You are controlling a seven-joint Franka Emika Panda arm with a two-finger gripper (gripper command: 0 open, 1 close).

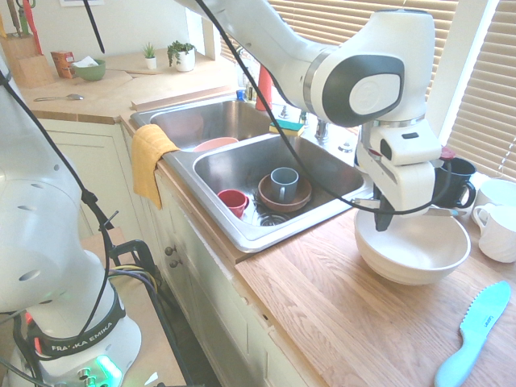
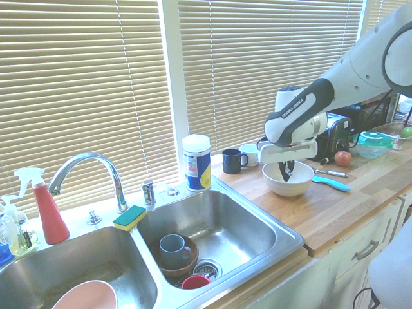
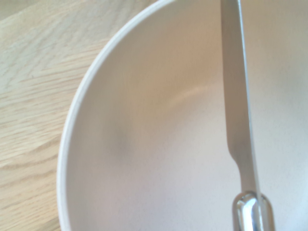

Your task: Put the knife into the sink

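The knife [image 3: 235, 96] lies across the white bowl [image 1: 411, 256], its slim silvery blade running over the bowl's hollow in the wrist view. My gripper [image 1: 384, 218] points straight down at the bowl's far rim, fingers shut on the knife near where the blade meets the handle. From the other side, the gripper [image 2: 285, 171] dips into the bowl [image 2: 290, 187], and the hand hides most of the knife. The sink [image 1: 242, 235] is a steel double basin to the left of the bowl, and its near rim [image 2: 283, 239] adjoins the wooden counter.
A grey mug on a brown plate [image 1: 284, 187] and a red cup [image 1: 234, 200] sit in the nearer basin. A teal plastic knife [image 1: 476, 332] lies on the counter. Dark [image 1: 455, 181] and white mugs [image 1: 498, 227] stand behind the bowl. A yellow cloth [image 1: 149, 157] hangs over the sink edge.
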